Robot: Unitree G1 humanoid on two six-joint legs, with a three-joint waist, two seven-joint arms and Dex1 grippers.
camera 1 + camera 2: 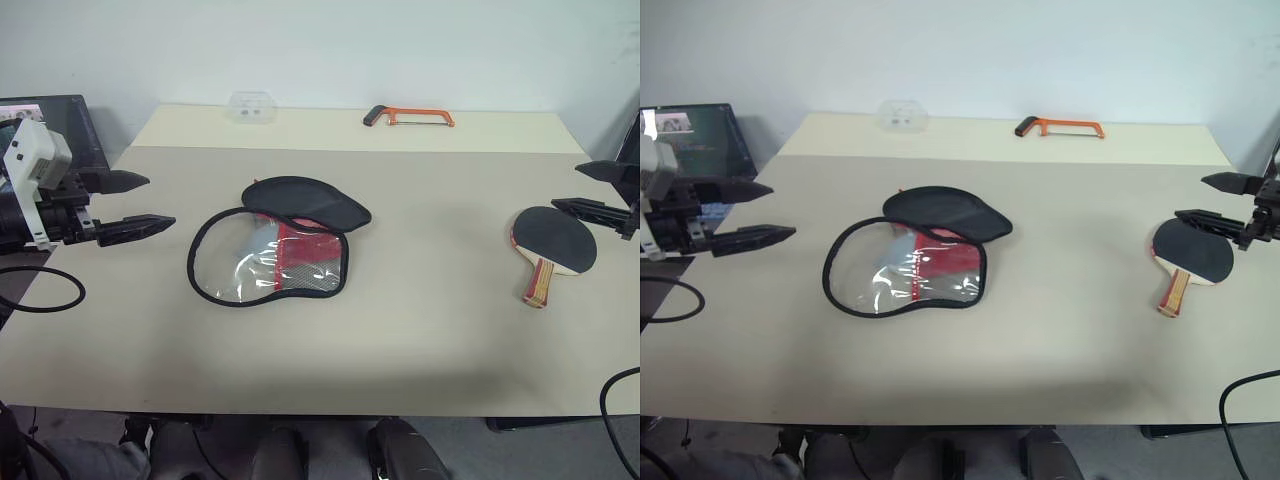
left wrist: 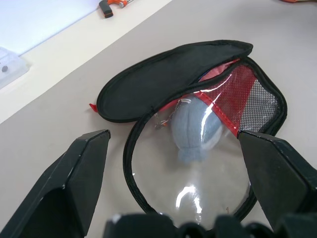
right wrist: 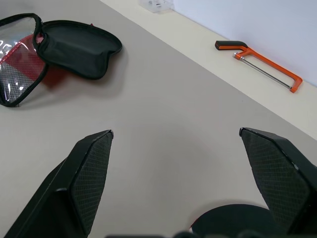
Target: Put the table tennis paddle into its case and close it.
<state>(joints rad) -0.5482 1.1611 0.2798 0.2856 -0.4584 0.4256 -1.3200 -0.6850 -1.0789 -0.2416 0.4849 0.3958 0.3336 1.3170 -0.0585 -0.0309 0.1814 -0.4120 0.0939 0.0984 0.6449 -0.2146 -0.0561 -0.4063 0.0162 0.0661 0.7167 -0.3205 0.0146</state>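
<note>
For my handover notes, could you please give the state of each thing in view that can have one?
case: unzipped, black flap folded back, clear side up, pale blue plush pouch inside.
table tennis paddle: flat on the table, outside the case.
left hand: open, empty.
right hand: open, empty, above the paddle's blade.

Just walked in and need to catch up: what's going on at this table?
Nothing is held yet. The case lies unzipped mid-table, its black flap folded back, with a small light-blue pouch inside. The table tennis paddle lies apart at the table's right. The left gripper hovers open left of the case; the right gripper hovers open by the paddle.
</note>
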